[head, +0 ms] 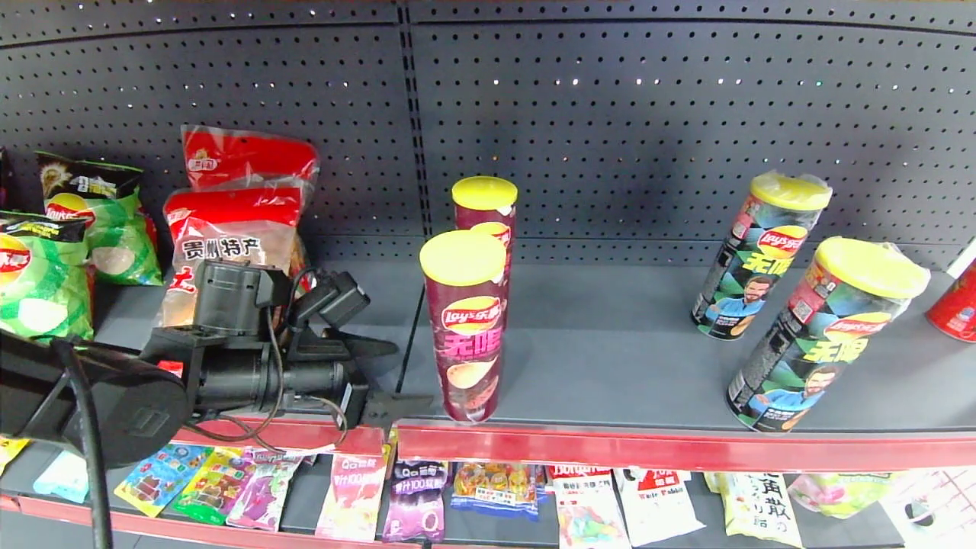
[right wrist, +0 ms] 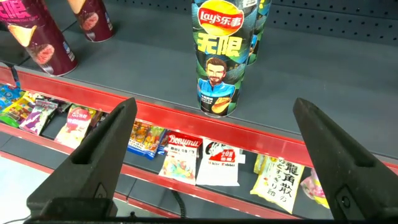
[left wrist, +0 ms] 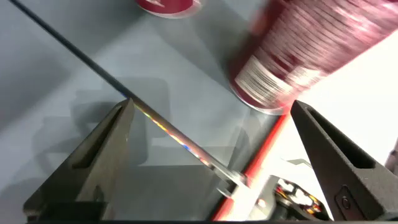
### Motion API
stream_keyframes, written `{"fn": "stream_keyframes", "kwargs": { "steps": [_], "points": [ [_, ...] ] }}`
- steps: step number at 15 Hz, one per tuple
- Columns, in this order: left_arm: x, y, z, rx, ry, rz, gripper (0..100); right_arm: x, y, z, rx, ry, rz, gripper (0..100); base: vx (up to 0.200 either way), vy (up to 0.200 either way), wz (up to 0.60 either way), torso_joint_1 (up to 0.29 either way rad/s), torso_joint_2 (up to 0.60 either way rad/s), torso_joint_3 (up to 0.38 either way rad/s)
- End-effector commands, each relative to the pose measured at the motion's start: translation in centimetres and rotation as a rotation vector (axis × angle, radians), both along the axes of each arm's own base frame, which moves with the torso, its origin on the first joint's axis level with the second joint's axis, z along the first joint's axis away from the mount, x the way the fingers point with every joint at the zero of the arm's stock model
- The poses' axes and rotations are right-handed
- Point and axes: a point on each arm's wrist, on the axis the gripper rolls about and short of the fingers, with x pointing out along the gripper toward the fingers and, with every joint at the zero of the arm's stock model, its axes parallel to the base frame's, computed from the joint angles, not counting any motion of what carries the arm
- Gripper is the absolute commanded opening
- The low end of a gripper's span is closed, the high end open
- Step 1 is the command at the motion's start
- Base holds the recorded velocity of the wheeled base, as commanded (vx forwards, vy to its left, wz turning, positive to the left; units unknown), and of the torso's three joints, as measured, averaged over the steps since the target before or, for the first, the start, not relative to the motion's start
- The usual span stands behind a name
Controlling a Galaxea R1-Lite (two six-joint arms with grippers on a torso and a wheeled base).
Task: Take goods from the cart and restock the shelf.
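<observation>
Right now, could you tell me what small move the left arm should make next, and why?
Probably draw the left gripper straight back off the shelf: its jaws stand open and empty, and the maroon chip can stands upright beside it.

Glossy crisp tubes stand on matt shelf.

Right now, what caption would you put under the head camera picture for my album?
Open left claw beside the front maroon chip can on the grey shelf.

Maroon cans: 2. Dark cans: 2. Green bags: 2. Red bags: 2. Red can: 1.
</observation>
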Motion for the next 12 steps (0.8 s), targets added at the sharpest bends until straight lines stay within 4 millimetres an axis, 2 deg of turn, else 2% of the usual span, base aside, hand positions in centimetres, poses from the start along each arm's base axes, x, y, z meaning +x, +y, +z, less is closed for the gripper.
{"fn": "stream_keyframes", "kwargs": {
  "steps": [1,12],
  "points": [
    [-0.1,0.0,0.4,-0.004,-0.012,0.001,100,0.1,0.0,0.0,-0.001,0.002,0.001,100,0.000,0.000,0.00,0.000,0.00,0.000],
    [2.6,-0.8,0.5,-0.005,-0.043,0.018,100,0.3,0.1,0.0,-0.003,0.014,0.003,100,0.000,0.000,0.00,0.000,0.00,0.000]
  ]
}}
